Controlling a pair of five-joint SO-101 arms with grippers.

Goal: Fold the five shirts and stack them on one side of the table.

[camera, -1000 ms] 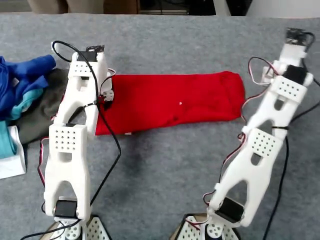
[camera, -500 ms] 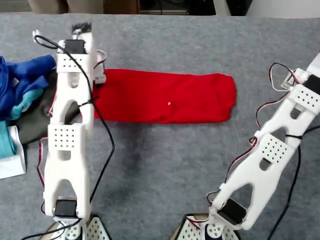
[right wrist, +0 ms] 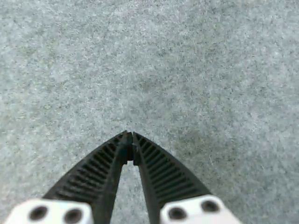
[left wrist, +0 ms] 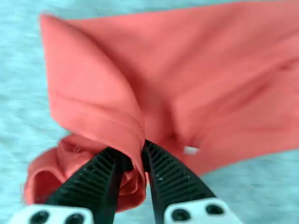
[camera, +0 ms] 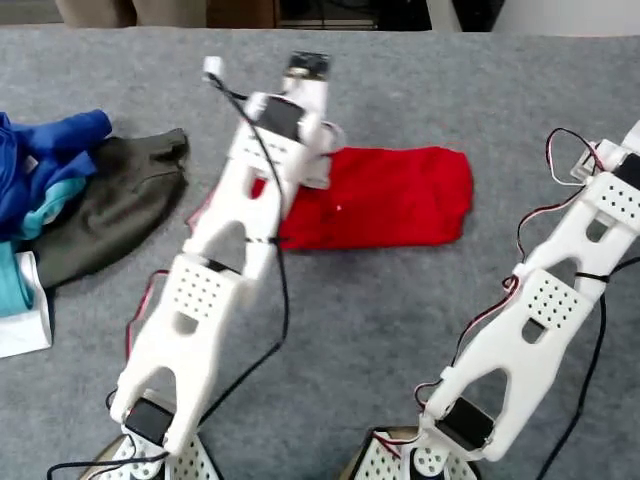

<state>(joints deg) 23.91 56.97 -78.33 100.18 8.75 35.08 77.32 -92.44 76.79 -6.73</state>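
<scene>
High view: red shirt [camera: 400, 195] is lying on the grey table [camera: 380, 330]. My left arm [camera: 255, 190] is covering its left end and my right arm [camera: 570, 270] is standing off its right end. The pile of other shirts [camera: 70, 200] is sitting well left of it.
Left wrist: I'm seeing the left gripper [left wrist: 142, 145] clamping the red shirt's hem.
Right wrist: right gripper [right wrist: 130, 136] is hanging over bare table, jaws together on nothing.

We hold our left arm [camera: 215, 290] slanted in toward mid-table, with the left gripper [left wrist: 141, 147] clamped on a fold of shirt [left wrist: 210, 70]. Our right arm [camera: 545, 300] stretches toward the right edge, and the right gripper [right wrist: 130, 137] is closed, tips touching.
</scene>
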